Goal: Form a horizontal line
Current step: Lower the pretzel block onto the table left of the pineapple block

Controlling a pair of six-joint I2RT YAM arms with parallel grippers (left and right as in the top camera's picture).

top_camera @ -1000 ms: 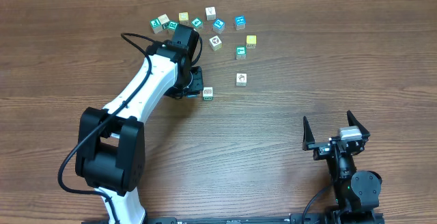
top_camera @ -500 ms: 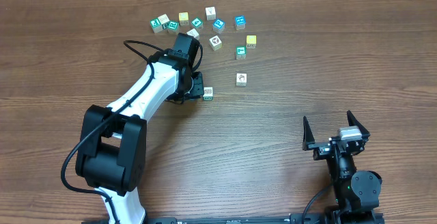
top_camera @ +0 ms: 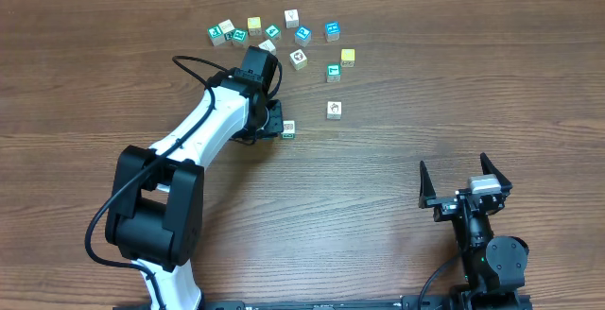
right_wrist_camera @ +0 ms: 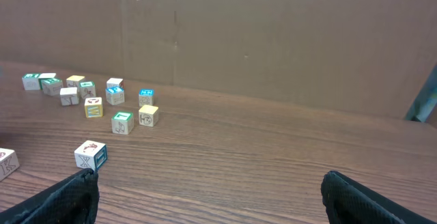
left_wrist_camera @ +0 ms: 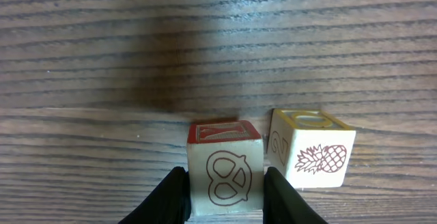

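Left end effector (left_wrist_camera: pixel 225 195) — gripping pretzel cube (left_wrist_camera: pixel 222 166).

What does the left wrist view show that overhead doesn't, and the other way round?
Left wrist only: the pretzel cube clamped in the left gripper, with a pineapple cube beside it. Overhead only: the scattered cubes and the open right gripper. Both: the wood table.

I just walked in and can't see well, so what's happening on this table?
The left gripper is clamped on a small wooden cube with a pretzel picture and red top, on the wooden table, close beside a pineapple-picture cube. The right gripper sits open and idle. Other small cubes lie scattered; no row is formed yet.
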